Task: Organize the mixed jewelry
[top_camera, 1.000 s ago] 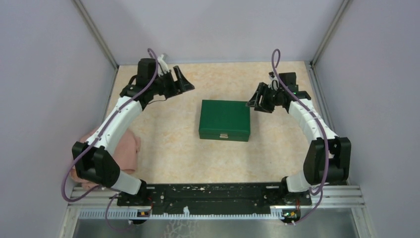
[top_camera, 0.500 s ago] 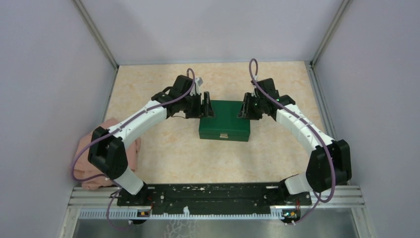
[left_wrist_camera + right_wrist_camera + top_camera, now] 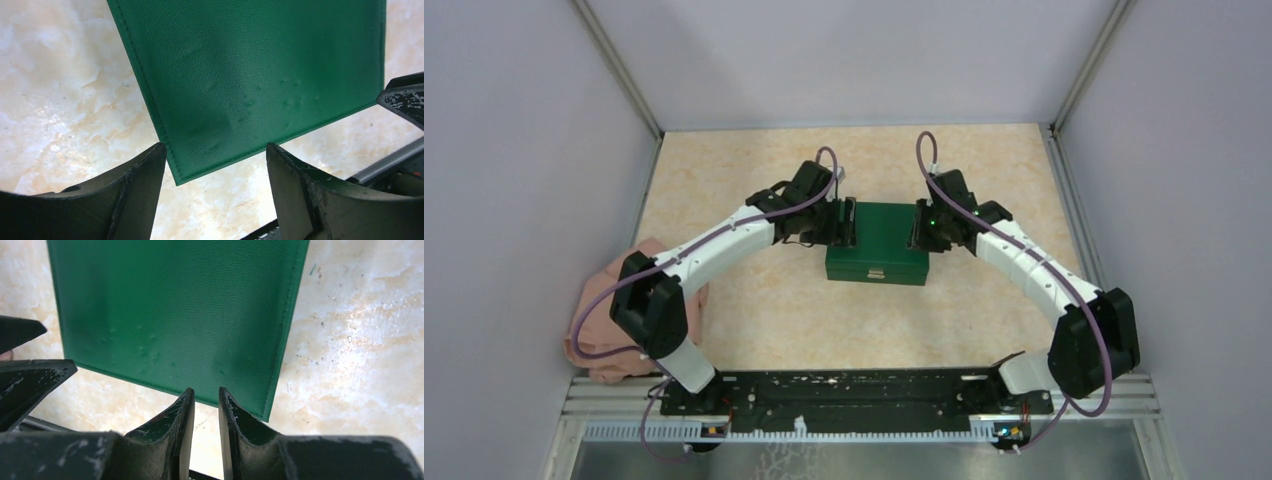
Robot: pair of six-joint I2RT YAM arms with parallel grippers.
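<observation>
The left gripper (image 3: 215, 150) hangs low over the left edge of the box (image 3: 879, 240). Its fingers are spread wide, with one corner of the green lid showing between them and nothing held. The right gripper (image 3: 205, 392) sits at the box's right edge. Its fingers are nearly together with a slim gap between them, and they pinch nothing.

The box lies shut in the middle of the worktop (image 3: 754, 300), with its small clasp (image 3: 876, 273) facing the near edge. A pink cloth (image 3: 609, 320) is bunched at the near left edge, well apart from the box.

No jewelry shows in any view. It may be under the lid, but the pictures cannot confirm that.

The step in hand looks like getting the box open, since both arms are closing in on its sides and no sorting has begun. Next, one gripper probably needs to steady the box while the other works the clasp or lifts the lid's near edge. Neither gripper is at the clasp yet. The lid is flat and smooth, so a finger could slide off it or push the whole box along the worktop.
</observation>
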